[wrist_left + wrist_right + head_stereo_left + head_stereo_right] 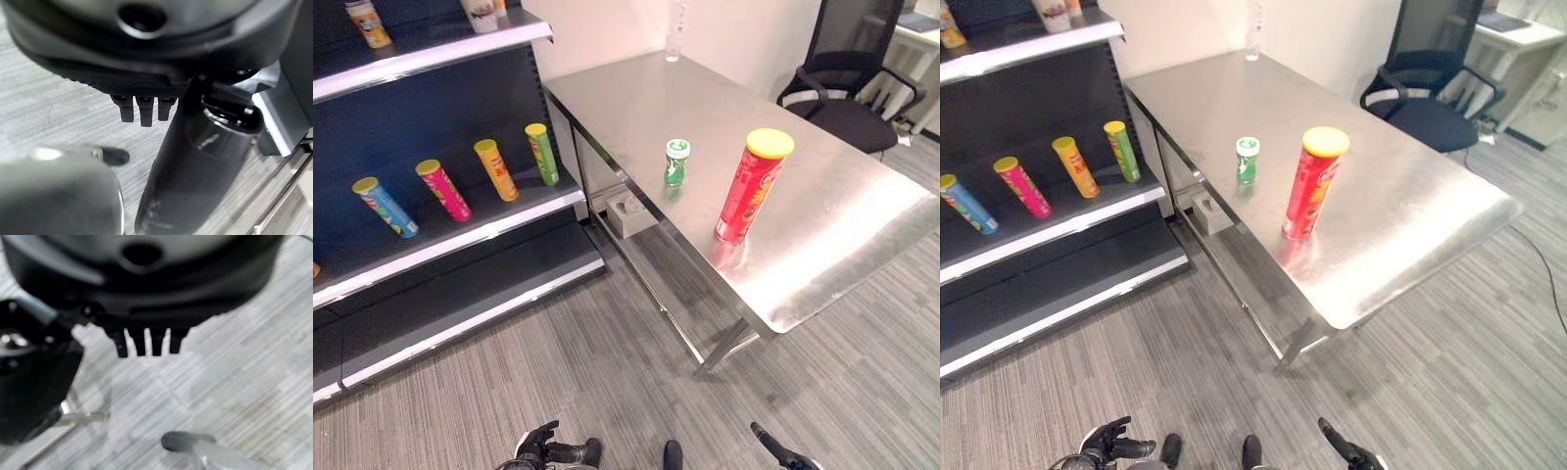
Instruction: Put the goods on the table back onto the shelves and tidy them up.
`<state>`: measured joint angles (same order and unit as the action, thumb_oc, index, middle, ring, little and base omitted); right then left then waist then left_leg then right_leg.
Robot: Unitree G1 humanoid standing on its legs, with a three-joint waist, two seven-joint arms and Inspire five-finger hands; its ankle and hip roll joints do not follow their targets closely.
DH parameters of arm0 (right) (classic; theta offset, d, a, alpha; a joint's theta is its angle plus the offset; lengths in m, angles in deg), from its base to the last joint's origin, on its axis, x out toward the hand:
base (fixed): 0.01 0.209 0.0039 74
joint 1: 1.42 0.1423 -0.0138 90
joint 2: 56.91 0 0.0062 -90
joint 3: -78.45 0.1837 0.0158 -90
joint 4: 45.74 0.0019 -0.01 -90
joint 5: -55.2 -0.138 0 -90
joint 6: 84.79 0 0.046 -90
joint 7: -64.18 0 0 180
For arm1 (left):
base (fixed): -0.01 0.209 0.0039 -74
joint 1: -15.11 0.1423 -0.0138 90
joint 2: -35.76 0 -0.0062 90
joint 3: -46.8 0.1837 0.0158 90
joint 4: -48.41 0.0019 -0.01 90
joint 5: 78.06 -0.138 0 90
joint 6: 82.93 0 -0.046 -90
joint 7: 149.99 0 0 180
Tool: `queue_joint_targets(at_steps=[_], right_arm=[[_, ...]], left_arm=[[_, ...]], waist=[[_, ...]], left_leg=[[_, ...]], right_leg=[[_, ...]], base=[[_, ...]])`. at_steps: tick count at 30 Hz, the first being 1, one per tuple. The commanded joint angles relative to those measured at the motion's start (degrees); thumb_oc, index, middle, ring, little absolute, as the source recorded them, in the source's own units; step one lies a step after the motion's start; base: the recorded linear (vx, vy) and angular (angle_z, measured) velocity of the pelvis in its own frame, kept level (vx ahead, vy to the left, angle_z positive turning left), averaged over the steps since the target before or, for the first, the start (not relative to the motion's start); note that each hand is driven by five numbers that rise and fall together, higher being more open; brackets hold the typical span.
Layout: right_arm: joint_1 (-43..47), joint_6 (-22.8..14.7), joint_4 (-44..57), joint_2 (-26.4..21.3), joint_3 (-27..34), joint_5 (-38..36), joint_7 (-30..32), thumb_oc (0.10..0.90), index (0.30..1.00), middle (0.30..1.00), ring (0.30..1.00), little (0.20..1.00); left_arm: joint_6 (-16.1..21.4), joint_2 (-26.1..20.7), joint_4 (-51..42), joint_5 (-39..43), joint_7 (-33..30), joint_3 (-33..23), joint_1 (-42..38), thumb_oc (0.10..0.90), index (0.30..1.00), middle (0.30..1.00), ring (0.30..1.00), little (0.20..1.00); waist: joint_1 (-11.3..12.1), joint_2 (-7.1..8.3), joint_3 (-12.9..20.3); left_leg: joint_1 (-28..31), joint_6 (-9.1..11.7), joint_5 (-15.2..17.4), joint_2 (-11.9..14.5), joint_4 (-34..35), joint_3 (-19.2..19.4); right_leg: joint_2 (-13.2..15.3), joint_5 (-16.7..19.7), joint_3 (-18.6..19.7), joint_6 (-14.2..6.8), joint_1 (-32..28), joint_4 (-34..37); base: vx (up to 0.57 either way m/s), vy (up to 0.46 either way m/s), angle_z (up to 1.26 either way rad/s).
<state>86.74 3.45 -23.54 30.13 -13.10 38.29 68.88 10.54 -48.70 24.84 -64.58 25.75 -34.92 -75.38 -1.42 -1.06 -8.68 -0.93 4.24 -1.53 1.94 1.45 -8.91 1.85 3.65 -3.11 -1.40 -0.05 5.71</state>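
A tall red chip can (751,186) with a yellow lid stands upright on the steel table (842,225), near its front half. A small green can (676,162) stands a little to its left. On the dark shelf (460,240) to the left, blue (384,207), pink (442,189), orange (495,169) and green (542,154) chip cans lean in a row. My left hand (536,446) and right hand (781,452) hang low above the carpet, far from the table. The left hand's fingers (142,108) and the right hand's fingers (146,342) are straight and hold nothing.
A clear bottle (675,39) stands at the table's far end. A black office chair (847,93) sits behind the table on the right. A grey box (628,211) lies on the floor under the table. The upper shelf board (431,54) carries more goods.
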Motion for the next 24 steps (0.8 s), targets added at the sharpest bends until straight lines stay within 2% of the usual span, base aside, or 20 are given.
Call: queue_joint_targets(at_steps=[1,6,7,8,9,11,13,14,16,18,19,21,24], right_arm=[[2.0,-1.7,0.8,-0.7,1.4,-2.0,1.2,0.8,0.9,0.9,0.9,0.9],[3.1,-2.3,1.3,-1.4,4.9,-4.8,2.5,0.8,0.9,0.9,0.9,0.9],[3.4,-2.6,1.8,-2.1,6.7,-6.0,2.9,0.8,0.9,0.9,0.9,0.9],[2.7,-3.2,3.8,-4.0,11.1,-8.6,3.6,0.8,0.9,0.9,0.9,0.9],[2.7,-3.2,3.8,-4.0,11.1,-8.6,3.6,0.8,0.9,0.9,0.9,0.9],[-0.6,-4.8,9.4,-8.8,18.8,-9.6,5.9,0.8,0.9,0.9,0.9,0.9],[-2.5,-5.9,14.3,-13.0,23.8,-8.5,8.2,0.8,0.9,0.9,0.9,0.9],[-2.6,-5.8,14.4,-13.1,23.9,-8.5,8.2,0.8,0.9,0.9,0.9,0.9],[-2.0,-6.9,16.4,-18.8,28.1,-8.1,9.9,0.8,0.9,0.9,0.9,0.9],[-0.8,-8.4,24.6,-25.0,31.2,-5.4,11.6,0.8,0.9,0.9,0.9,0.9],[-0.8,-8.3,24.7,-25.1,31.3,-5.3,11.6,0.8,0.9,0.9,0.9,0.9],[2.0,-9.6,30.7,-30.6,31.0,-3.4,11.6,0.8,0.9,0.9,0.9,0.9],[5.8,-11.5,40.6,-35.1,29.2,-2.3,10.6,0.8,0.9,0.9,0.9,0.9]], left_arm=[[2.5,-2.8,-1.5,0.6,-0.4,-1.1,-1.9,0.8,0.9,0.9,0.9,0.9],[2.7,-3.8,-1.2,0.7,-0.9,-2.3,-1.9,0.8,0.9,0.9,0.9,0.9],[2.9,-4.3,-1.2,0.5,-1.1,-2.7,-1.9,0.8,0.9,0.9,0.9,0.9],[2.9,-5.2,-0.9,0.0,-0.8,-3.6,-1.5,0.8,0.9,0.9,0.9,0.9],[2.9,-5.2,-0.9,0.0,-0.8,-3.6,-1.5,0.8,0.9,0.9,0.9,0.9],[2.9,-6.0,-0.6,-2.0,-0.5,-4.7,-0.7,0.8,0.9,0.9,0.9,0.9],[2.9,-6.0,-0.5,-3.0,-0.5,-5.3,-0.2,0.8,0.9,0.9,0.9,0.9],[2.9,-6.0,-0.5,-3.0,-0.5,-5.3,-0.2,0.8,0.9,0.9,0.9,0.9],[3.0,-5.8,-0.3,-3.5,-0.5,-5.3,-0.2,0.8,0.9,0.9,0.9,0.9],[3.0,-5.4,-0.1,-4.3,-0.5,-4.9,-0.5,0.8,0.9,0.9,0.9,0.9],[3.0,-5.4,-0.1,-4.3,-0.5,-4.9,-0.5,0.8,0.9,0.9,0.9,0.9],[3.3,-5.4,-0.2,-4.4,-0.3,-4.2,-0.4,0.8,0.9,0.9,0.9,0.9],[3.3,-5.5,-1.2,-4.6,0.3,-3.6,0.3,0.8,0.9,0.9,0.9,0.9]], waist=[[0.8,2.77,1.0],[0.5,2.64,1.9],[0.2,2.64,2.1],[-0.2,2.66,2.6],[-0.2,2.67,2.5],[-1.2,2.75,3.4],[-1.8,2.81,3.8],[-1.7,2.75,3.8],[-1.9,2.93,4.0],[-2.0,3.35,4.2],[-1.9,3.27,4.2],[-1.5,3.8,4.1],[-0.8,4.34,4.7]], left_leg=[[-3.0,1.9,3.1,1.6,-4.4,3.5],[-1.0,1.1,3.6,2.1,-2.2,7.7],[-0.7,0.9,3.6,2.1,-1.7,8.5],[0.0,0.8,3.7,2.1,-0.8,9.7],[0.0,0.8,3.7,2.1,-0.8,9.8],[0.8,0.6,4.0,1.9,0.0,10.7],[1.4,0.6,4.2,1.8,0.5,11.2],[1.4,0.6,4.2,1.8,0.6,11.2],[1.9,0.5,4.3,1.7,1.1,11.3],[2.1,0.6,4.1,1.6,1.8,11.5],[2.2,0.6,4.1,1.6,1.8,11.5],[2.4,0.8,3.6,1.8,2.3,11.6],[2.6,1.0,3.1,2.1,2.8,11.5]], right_leg=[[2.1,-10.3,1.5,-6.9,-4.3,-5.5],[3.6,-9.0,3.4,-8.3,-3.2,-5.1],[3.9,-8.8,3.6,-8.6,-2.9,-5.0],[4.4,-8.3,3.9,-9.3,-2.6,-4.8],[4.4,-8.3,3.9,-9.3,-2.6,-4.8],[5.2,-7.9,3.7,-10.2,-2.5,-4.3],[5.6,-7.7,3.5,-10.7,-2.6,-3.9],[5.6,-7.7,3.5,-10.7,-2.7,-3.9],[6.0,-7.4,3.3,-11.1,-2.7,-3.5],[6.2,-6.9,3.0,-11.3,-2.6,-3.1],[6.2,-6.9,3.0,-11.3,-2.6,-3.0],[6.2,-6.3,2.7,-11.4,-2.6,-2.6],[5.9,-5.9,2.0,-11.4,-2.5,-2.1]], base=[[0.08,0.156,-0.57],[0.05,0.129,-0.5],[0.05,0.127,-0.48],[0.04,0.127,-0.28],[0.05,0.119,-0.03],[0.06,0.119,-0.15],[0.05,0.089,-0.09],[0.02,0.053,-0.02],[0.0,0.049,-0.01],[-0.02,0.04,0.02],[0.0,0.0,0.0],[-0.04,-0.009,-0.07],[0.0,-0.012,-0.05]])
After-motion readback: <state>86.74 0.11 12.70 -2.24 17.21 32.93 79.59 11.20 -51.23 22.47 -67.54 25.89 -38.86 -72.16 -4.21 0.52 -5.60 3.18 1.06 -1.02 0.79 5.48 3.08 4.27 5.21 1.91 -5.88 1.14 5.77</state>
